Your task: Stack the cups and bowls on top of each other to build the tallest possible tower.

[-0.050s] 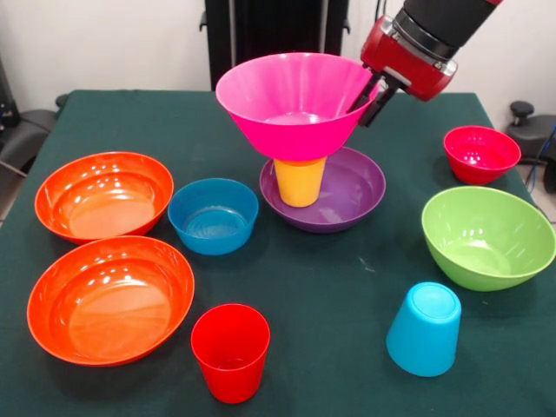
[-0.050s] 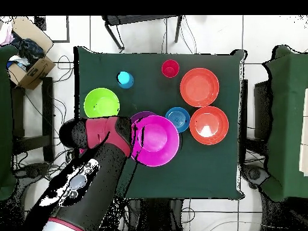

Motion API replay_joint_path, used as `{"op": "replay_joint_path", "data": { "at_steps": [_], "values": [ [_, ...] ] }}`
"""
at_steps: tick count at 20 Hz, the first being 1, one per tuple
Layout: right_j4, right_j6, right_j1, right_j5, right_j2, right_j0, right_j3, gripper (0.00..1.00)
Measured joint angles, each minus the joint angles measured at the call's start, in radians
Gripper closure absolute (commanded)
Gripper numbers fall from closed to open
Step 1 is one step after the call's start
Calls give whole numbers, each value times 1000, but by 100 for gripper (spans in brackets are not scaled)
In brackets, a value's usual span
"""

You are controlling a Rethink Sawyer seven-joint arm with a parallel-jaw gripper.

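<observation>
A large magenta bowl (image 1: pixel 291 104) (image 2: pixel 157 139) sits level on the mouth of an upright yellow cup (image 1: pixel 300 182), which stands inside the wide purple bowl (image 1: pixel 352 195) (image 2: pixel 141 115). My gripper (image 1: pixel 372 97) (image 2: pixel 135 141) is at the magenta bowl's rim, one finger inside and one outside, shut on it. In the overhead view the yellow cup is hidden under the bowl. Loose on the cloth are two orange bowls (image 1: pixel 104 195) (image 1: pixel 109 300), a small blue bowl (image 1: pixel 213 215), a red cup (image 1: pixel 230 352), an upside-down light blue cup (image 1: pixel 424 328), a lime green bowl (image 1: pixel 486 236) and a small crimson bowl (image 1: pixel 480 154).
The dark green table (image 1: pixel 330 304) ends just in front of the red cup and the nearer orange bowl. A cardboard box (image 2: pixel 30 66) lies on the floor beside the table, and chairs stand round it.
</observation>
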Motion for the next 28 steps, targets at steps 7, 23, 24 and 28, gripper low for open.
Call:
{"op": "replay_joint_path", "data": {
  "at_steps": [7, 23, 24, 28],
  "values": [
    [0, 0, 0, 0, -5, 3, 0, 100],
    [0, 0, 8, 0, -5, 4, 0, 100],
    [0, 0, 8, 0, -5, 4, 0, 100],
    [0, 0, 14, 0, -5, 4, 0, 100]
  ]
}}
